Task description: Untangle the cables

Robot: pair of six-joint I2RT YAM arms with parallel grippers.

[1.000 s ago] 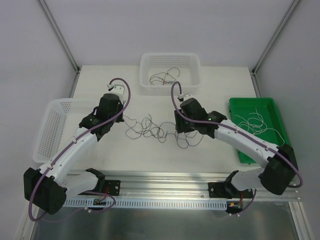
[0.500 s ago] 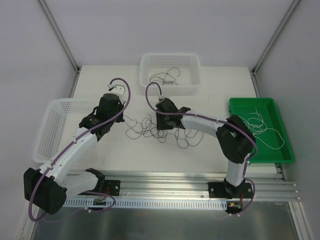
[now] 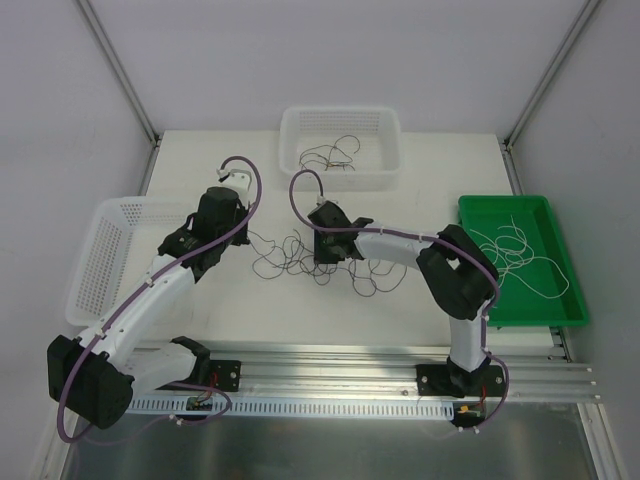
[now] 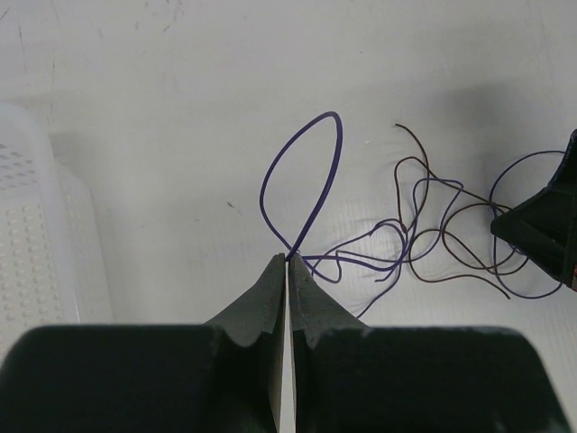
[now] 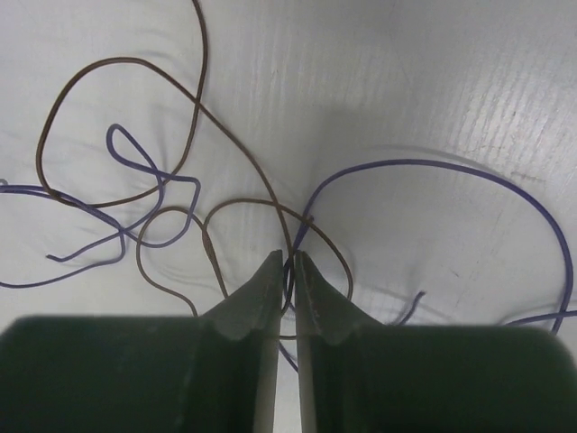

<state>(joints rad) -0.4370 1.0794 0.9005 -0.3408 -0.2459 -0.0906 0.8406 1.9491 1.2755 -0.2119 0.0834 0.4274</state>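
Observation:
The cables (image 3: 300, 256) lie as a loose tangle of thin purple and brown wires on the white table between my two grippers. My left gripper (image 3: 243, 236) is at the tangle's left end. In the left wrist view it (image 4: 287, 258) is shut on a purple cable (image 4: 317, 171) that loops up from the tips. My right gripper (image 3: 322, 258) is over the middle of the tangle. In the right wrist view it (image 5: 288, 258) is closed on a brown cable (image 5: 200, 108) and a purple cable (image 5: 433, 166) where they cross.
A white basket (image 3: 340, 120) at the back holds several dark cables. A green tray (image 3: 478, 290) at the right holds white cables. A white basket (image 3: 100, 262) stands at the left. The right gripper's black body (image 4: 541, 225) shows in the left wrist view.
The right arm has folded and swung left, bringing its gripper from the tangle's right side to its middle. The left arm has not moved.

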